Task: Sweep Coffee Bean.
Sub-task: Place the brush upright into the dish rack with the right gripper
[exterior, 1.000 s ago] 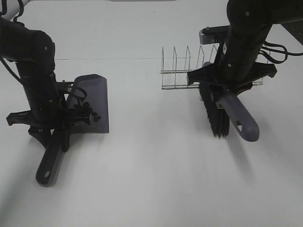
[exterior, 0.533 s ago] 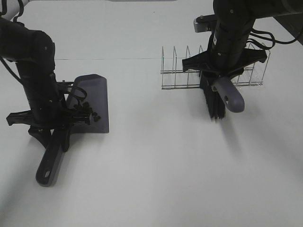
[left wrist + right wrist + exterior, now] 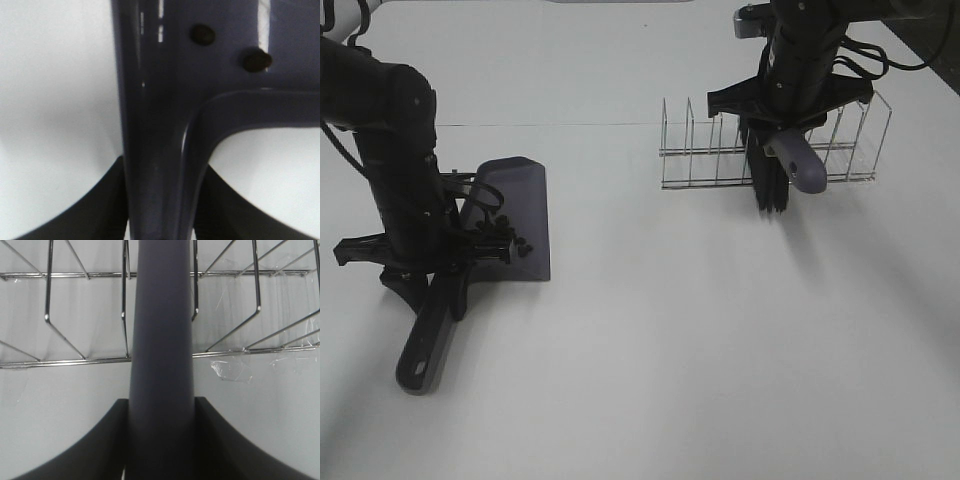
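Coffee bean pile (image 3: 512, 240) sits in the dustpan (image 3: 528, 195), left tool (image 3: 428, 265) pinching its handle, nothing moved there. Right tool (image 3: 782, 128), clamped on the brush (image 3: 772, 185), has swung back to the wire rack (image 3: 700, 152). Sweeping looks done, just stowing left.

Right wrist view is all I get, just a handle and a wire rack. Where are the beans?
Observer: In the dustpan, beans clustered at its handle end.
Operator: What holds the dustpan?
Observer: The left fingers, shut on its handle.
Operator: And my brush's bristles?
Observer: The brush hangs at the rack, bristles pointing down; whether they touch the table is unclear.
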Robot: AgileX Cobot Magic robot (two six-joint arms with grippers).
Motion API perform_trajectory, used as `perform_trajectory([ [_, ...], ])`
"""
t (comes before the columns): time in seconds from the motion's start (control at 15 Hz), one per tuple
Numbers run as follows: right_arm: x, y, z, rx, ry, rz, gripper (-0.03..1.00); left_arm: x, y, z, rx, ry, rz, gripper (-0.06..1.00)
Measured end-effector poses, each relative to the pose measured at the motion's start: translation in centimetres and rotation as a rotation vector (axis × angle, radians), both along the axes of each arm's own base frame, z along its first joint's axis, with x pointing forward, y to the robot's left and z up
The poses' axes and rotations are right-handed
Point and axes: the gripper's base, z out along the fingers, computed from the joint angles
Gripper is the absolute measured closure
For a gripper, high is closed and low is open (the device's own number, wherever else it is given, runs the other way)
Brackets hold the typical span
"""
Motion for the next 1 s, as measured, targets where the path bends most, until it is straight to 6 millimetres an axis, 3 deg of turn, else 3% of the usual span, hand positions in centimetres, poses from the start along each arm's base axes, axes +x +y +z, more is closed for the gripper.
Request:
perform_trajectory([
  [0.33,0.1,0.0,-1.5,0.036,0.059,0.014,0.68,0.0,0.0,0.0,-0.001,0.0,0.001,0.62],
  [0.8,0.1,-0.1,-1.4,0.042,0.06,0.014,0.67,0.0,-0.1,0.0,-0.007,-0.001,0.009,0.62],
  [1.0,0.0,-0.1,0.1,0.032,0.036,0.054,0.45,0.0,-0.1,0.0,-0.007,-0.001,0.009,0.62],
])
